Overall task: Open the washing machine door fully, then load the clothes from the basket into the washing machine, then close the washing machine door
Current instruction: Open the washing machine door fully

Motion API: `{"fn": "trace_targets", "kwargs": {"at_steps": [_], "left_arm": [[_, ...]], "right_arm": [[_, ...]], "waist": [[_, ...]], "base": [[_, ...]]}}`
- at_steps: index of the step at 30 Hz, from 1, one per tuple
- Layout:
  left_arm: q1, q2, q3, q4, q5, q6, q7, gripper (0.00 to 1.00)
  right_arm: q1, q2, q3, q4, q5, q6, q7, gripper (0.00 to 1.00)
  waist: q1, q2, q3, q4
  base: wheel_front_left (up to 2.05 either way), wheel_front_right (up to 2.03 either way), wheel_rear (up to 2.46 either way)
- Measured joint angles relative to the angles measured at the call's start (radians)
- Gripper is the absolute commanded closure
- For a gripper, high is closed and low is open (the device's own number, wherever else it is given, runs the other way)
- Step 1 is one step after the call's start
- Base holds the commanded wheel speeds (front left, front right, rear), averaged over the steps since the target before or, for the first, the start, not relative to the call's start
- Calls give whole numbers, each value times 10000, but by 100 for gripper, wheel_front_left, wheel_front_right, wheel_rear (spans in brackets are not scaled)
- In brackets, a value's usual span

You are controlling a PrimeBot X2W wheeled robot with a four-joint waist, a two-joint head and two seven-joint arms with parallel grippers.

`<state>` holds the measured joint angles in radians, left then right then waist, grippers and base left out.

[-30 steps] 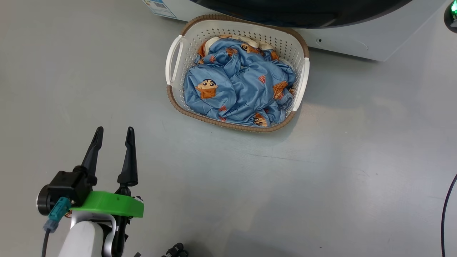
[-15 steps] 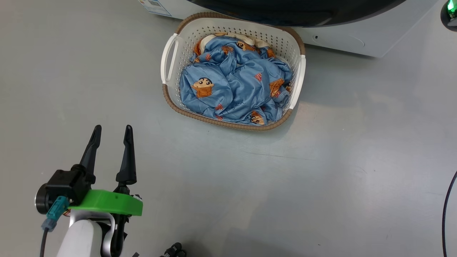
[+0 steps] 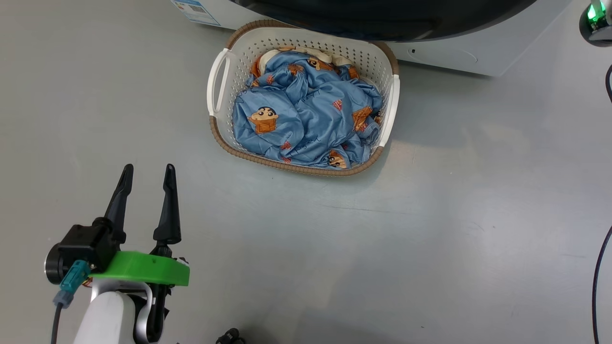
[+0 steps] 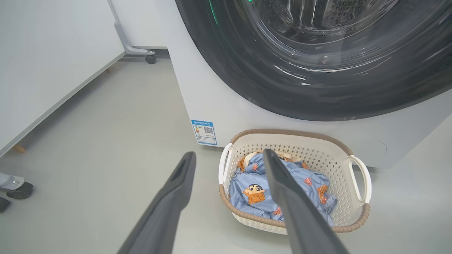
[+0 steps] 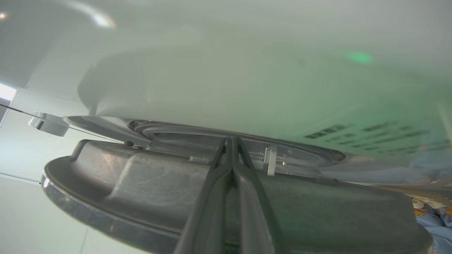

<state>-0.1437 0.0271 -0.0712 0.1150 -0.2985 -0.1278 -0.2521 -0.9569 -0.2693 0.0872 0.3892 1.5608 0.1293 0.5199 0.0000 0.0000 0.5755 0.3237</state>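
Observation:
The cream basket (image 3: 217,86) stands on the grey floor right in front of the white washing machine (image 3: 444,52), full of the blue cartoon-print clothes (image 3: 306,110). The washing machine door (image 3: 382,19), with its glossy black rim, hangs over the basket's far edge. My left gripper (image 3: 147,168) hovers open and empty at the lower left, well short of the basket (image 4: 293,133). Its wrist view looks at the door (image 4: 247,77) and the clothes (image 4: 254,190). My right gripper (image 5: 231,139) is shut, fingers lying along the door's grey back (image 5: 141,176), tips at the narrow gap to the machine front (image 5: 212,70).
A blue QR sticker (image 4: 204,132) marks the machine's lower left corner. A white panel (image 4: 53,53) and caster wheels (image 4: 151,58) stand to the left. A black cable (image 3: 597,286) runs along the right edge. Bare grey floor lies between my left gripper and the basket.
The whole head picture has slid left and slightly up, so the camera has moved. The basket and clothes lie as before; my left gripper stays open.

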Motion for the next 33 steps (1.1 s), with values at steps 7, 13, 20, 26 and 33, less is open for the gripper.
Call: {"fn": "trace_targets", "kwargs": {"at_steps": [7, 13, 20, 26, 33], "left_arm": [[0, 0, 19, -2, 2, 0, 0, 0], [0, 0, 42, -2, 2, 0, 0, 0], [0, 0, 42, 0, 2, 0, 0, 0], [0, 0, 40, 2, 4, 0, 0, 0], [0, 0, 29, 10, 2, 0, 0, 0]], "right_arm": [[0, 19, 111, -6, 56, 0, 198, 100], [1, 50, 230, -19, 79, -2, 393, 100], [3, 125, 376, -111, 130, -2, 593, 100], [16, 161, 591, -167, 130, -2, 828, 100], [83, 245, 892, -219, 130, 0, 1093, 100]], "waist": [[0, 0, -43, -102], [0, 0, -85, -181], [0, 0, -144, -256], [0, 0, -212, -306], [0, 0, -311, -369]], "base": [[0, 0, 0], [0, 0, 0], [0, 0, 0], [0, 0, 0], [0, 0, 0]]}}
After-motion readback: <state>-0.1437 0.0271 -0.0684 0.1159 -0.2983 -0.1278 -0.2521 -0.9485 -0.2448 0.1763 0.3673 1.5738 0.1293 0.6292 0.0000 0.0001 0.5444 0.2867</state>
